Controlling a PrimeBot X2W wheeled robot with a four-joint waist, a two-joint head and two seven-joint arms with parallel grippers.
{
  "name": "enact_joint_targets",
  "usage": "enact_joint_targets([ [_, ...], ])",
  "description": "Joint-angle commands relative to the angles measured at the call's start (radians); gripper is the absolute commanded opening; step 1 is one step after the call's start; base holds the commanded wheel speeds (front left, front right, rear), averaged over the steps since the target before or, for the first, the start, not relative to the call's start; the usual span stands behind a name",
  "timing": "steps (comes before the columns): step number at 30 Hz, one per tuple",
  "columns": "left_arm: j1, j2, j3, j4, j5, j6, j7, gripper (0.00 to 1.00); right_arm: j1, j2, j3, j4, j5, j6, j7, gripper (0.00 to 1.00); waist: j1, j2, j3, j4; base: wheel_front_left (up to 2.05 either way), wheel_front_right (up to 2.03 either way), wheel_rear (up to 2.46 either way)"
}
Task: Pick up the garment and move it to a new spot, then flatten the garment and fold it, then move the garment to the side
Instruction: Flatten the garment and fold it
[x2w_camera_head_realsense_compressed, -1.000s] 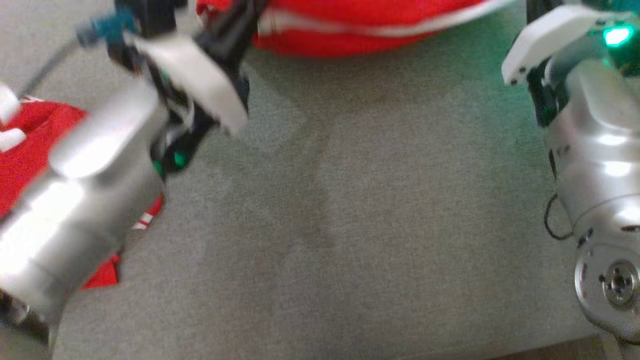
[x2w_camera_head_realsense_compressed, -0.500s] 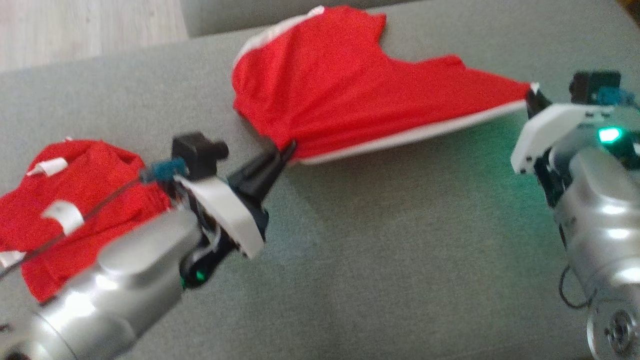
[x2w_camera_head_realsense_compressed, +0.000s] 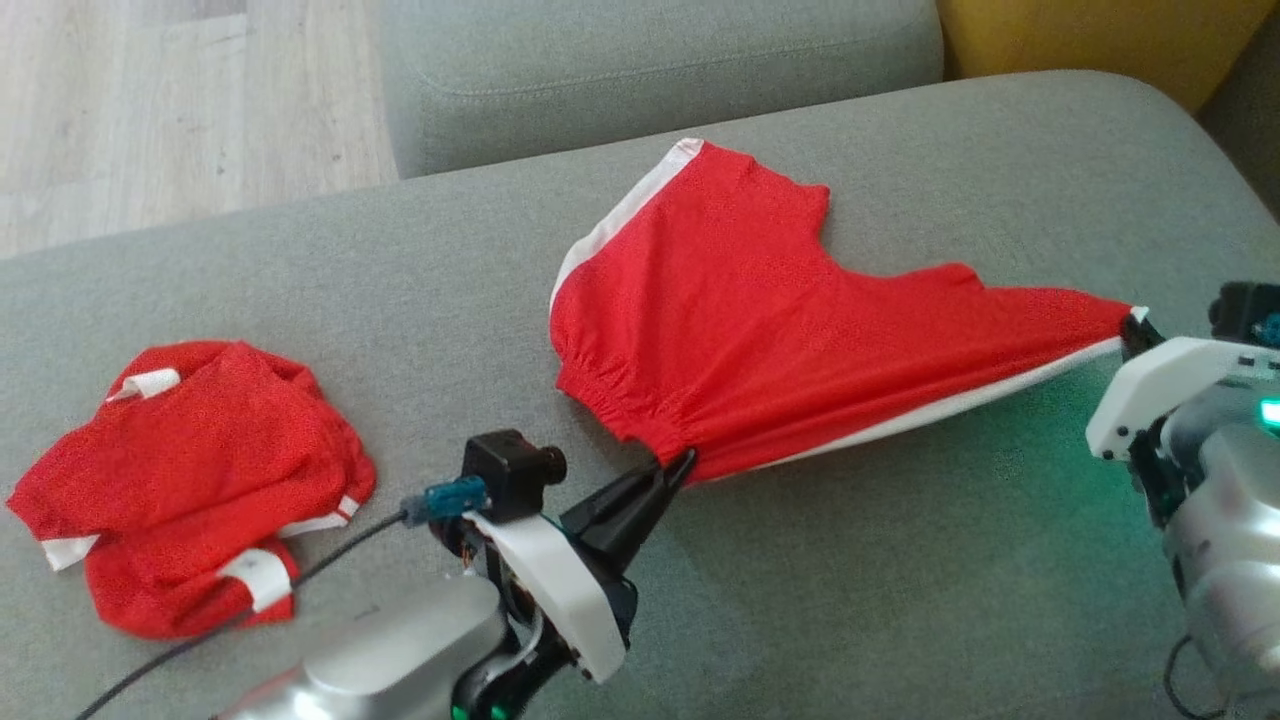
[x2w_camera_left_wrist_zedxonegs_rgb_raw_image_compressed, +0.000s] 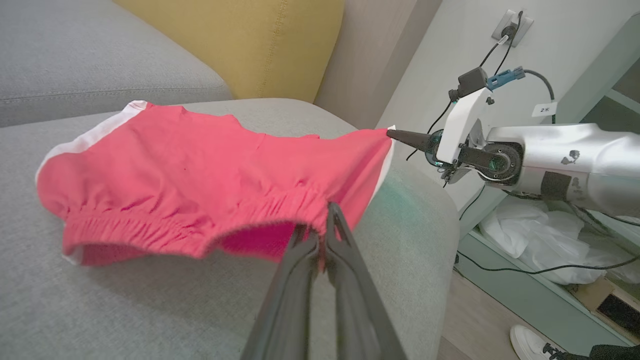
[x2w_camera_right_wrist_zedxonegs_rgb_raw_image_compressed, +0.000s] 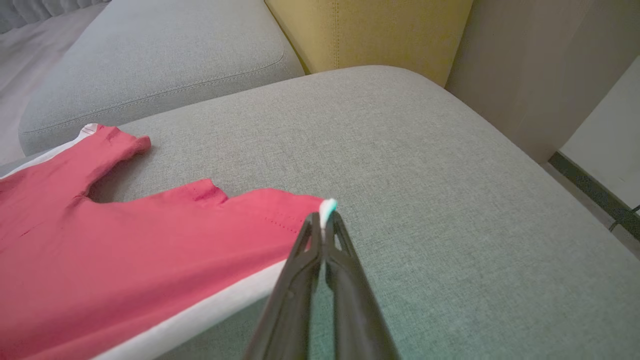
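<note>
Your garment (x2w_camera_head_realsense_compressed: 760, 340) stretches crosswise, well right of the crumpled red pile (x2w_camera_head_realsense_compressed: 200, 480): left end effector (x2w_camera_head_realsense_compressed: 678, 465) clamped on its waistband, right end effector (x2w_camera_head_realsense_compressed: 1135, 325) on its white-trimmed corner.

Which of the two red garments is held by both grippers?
The red shorts stretched across the sofa: the left gripper pinches the waistband, the right gripper a corner. The crumpled garment lies untouched.

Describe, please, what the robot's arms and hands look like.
The left arm and right arm are glossy silver with white wrist plates, green lights and black cameras on blue-plugged cables. The left hand and right hand each have two long, dark, tapering fingers.
</note>
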Motion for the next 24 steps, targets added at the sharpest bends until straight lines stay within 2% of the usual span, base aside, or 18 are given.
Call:
enact_joint_targets([
  [1,-0.027,0.018,0.036,-0.024,0.004,0.015,-0.007,0.00,-0.010,-0.019,0.017,-0.046,0.016,-0.001,-0.014,0.00,0.0002,-0.0001,0.000,0.005,0.00,0.00,0.00],
  [6,-0.029,0.012,0.054,-0.023,0.001,0.049,-0.017,0.00,-0.005,-0.021,0.019,-0.116,0.031,-0.001,-0.013,0.00,0.0002,-0.0001,0.020,0.029,0.00,0.00,0.00],
  [12,-0.075,0.002,0.098,-0.014,-0.011,0.064,-0.023,0.00,-0.042,-0.016,0.006,-0.223,0.015,-0.001,0.016,0.00,0.0002,-0.0001,0.076,0.077,0.00,0.00,0.00],
  [19,-0.149,-0.021,0.133,0.023,-0.015,0.055,-0.019,0.00,-0.134,0.014,-0.029,-0.340,-0.049,-0.001,0.081,0.00,0.0002,-0.0001,0.168,0.152,0.00,0.00,0.00],
  [24,-0.192,-0.050,0.151,0.061,-0.023,0.039,-0.017,0.00,-0.193,0.036,-0.039,-0.378,-0.101,-0.001,0.125,0.00,0.0002,-0.0001,0.218,0.197,0.00,0.00,0.00],
])
